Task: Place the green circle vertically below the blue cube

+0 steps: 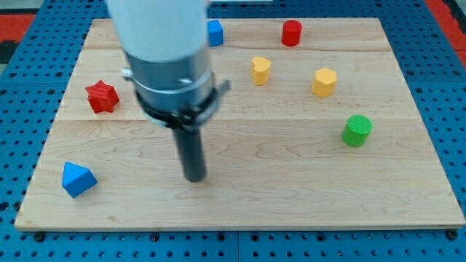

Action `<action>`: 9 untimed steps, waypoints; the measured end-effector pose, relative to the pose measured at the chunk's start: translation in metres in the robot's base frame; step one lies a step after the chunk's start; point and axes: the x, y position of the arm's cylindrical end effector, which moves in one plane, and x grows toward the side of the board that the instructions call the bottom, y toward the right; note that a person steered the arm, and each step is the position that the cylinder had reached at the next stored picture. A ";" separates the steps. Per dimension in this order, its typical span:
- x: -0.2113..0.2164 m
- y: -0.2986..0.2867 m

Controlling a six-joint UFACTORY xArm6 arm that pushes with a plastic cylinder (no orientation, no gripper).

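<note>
The green circle [357,130], a short green cylinder, stands on the wooden board [291,196] at the view's right. The blue cube [215,33] sits near the board's top edge, partly hidden behind my arm's white and grey body. My tip [194,177] is moving low over the board at the lower middle, far to the left of the green circle and well below the blue cube. It touches no block.
A red cylinder [291,33] stands at the top right. A yellow heart-like block [261,70] and a yellow hexagon block [325,81] lie between the blue cube and the green circle. A red star [102,96] is at the left, a blue triangle [77,179] at the lower left.
</note>
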 end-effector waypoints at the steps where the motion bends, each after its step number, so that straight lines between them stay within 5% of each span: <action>1: 0.003 0.125; 2: -0.013 0.253; 3: -0.065 0.297; 4: -0.082 0.247; 6: -0.050 0.093; 8: -0.103 0.071; 9: -0.059 0.026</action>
